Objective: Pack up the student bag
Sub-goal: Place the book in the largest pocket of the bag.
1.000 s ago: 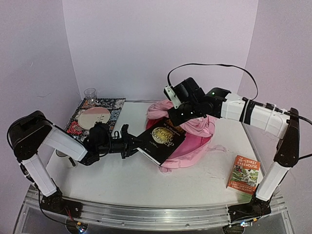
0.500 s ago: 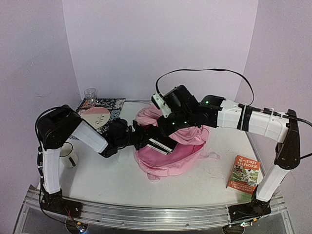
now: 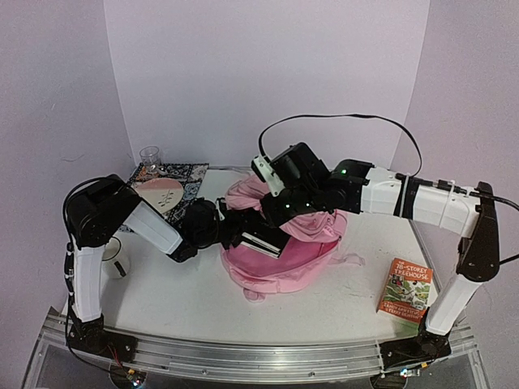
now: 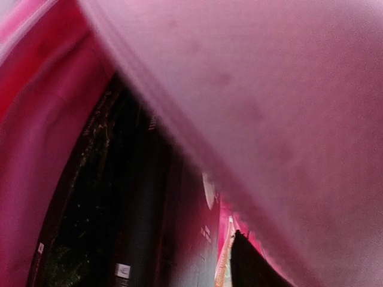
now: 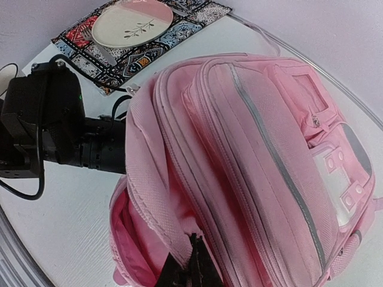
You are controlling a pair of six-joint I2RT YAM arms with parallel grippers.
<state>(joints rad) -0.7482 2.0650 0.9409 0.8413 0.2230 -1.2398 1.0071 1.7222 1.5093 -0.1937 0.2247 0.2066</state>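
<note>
Currently the bag (image 3: 302,261) lies flat mid-table (image 3: 186,301), pockets up, mouth facing the table's left edge. Right tool (image 5: 187,269) is pinched tight on the pink fabric at the rim of that mouth, w/ the opening gaping below it. Left tool (image 3: 237,232) is at the mouth, its arm low across the table from the left edge. Dark book (image 3: 261,242) sits mostly inside the bag, just past that tool. Left wrist view gives only pink lining & the book's dark cover, so can't tell how wide the left tool is or whether it grips the book. Far-left corner: patterned mat (image 3: 191,173) w/ plate (image 3: 158,195) on it, glass (image 3: 150,156) just behind. Mug (image 3: 116,261) nr left edge. Orange book (image 3: 405,290) nr right edge, well apart from the bag.
</note>
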